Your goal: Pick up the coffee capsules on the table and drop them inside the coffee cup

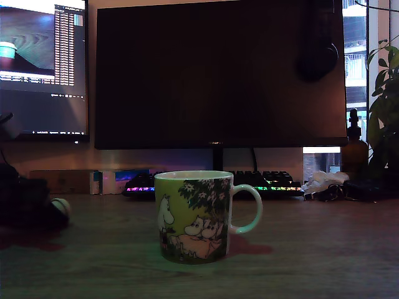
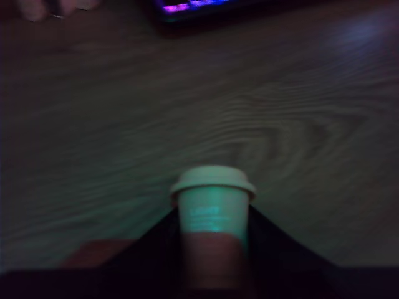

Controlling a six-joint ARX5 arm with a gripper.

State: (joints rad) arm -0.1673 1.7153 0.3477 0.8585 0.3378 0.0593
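The coffee cup, a yellow-green mug with white cartoon figures and a pale mint handle, stands upright mid-table. At the exterior view's far left, low over the table, my gripper is a dark shape with one coffee capsule at its tip. The wrist view shows that capsule with its mint rim pointing away from the camera. The dark fingers touch both of its sides, so my gripper is shut on it. The mug does not show in the wrist view. No other capsule is visible.
A lit keyboard lies behind the mug under a large dark monitor. A second screen stands at the exterior view's left. Small boxes sit at the back. Crumpled paper, a bottle and a plant crowd the right.
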